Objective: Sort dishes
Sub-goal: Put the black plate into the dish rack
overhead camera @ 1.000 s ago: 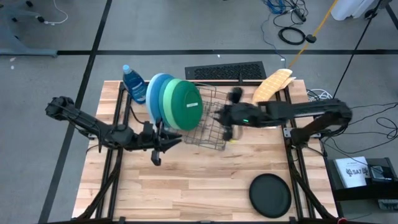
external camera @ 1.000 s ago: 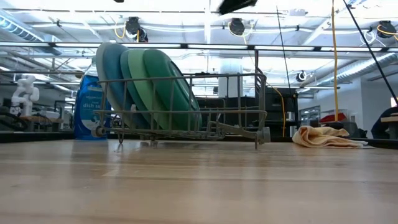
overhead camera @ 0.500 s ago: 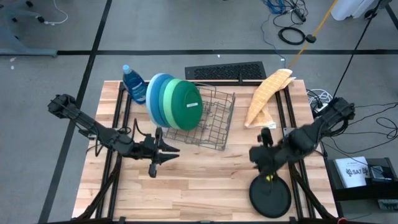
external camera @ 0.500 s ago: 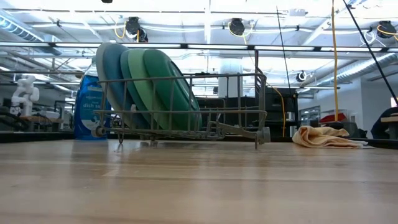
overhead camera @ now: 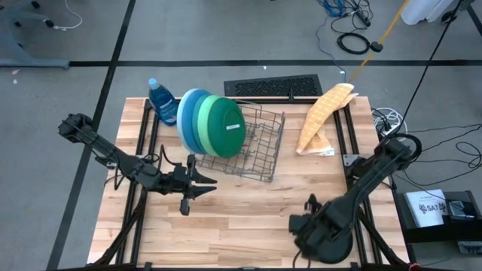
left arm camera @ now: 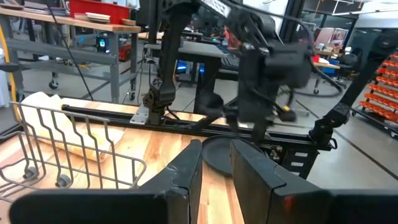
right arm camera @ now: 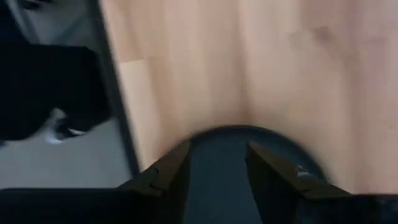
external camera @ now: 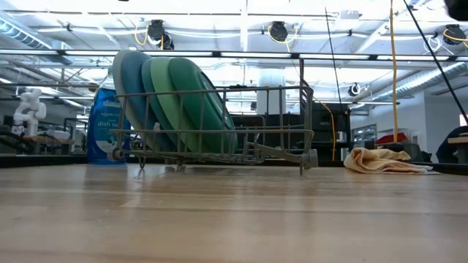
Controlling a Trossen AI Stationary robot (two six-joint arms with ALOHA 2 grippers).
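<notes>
Right gripper (right arm camera: 214, 165) fingers spread apart, hanging right over the black plate (right arm camera: 249, 155) at the table's near right. We see the left gripper (overhead camera: 197, 181) narrow, empty, near the wire rack (overhead camera: 260, 147) holding the other plates (overhead camera: 215, 124).

Both arms are dark, near black, built from slim tubular links with chunky rounded joints. The left gripper (overhead camera: 197, 183) ends in two flat, angular matte-black fingers (left arm camera: 186, 177), tapering to narrow tips. The right gripper (right arm camera: 217, 163) carries the same dark wedge-shaped fingers. A thin cable loops along the left arm's forearm.
</notes>
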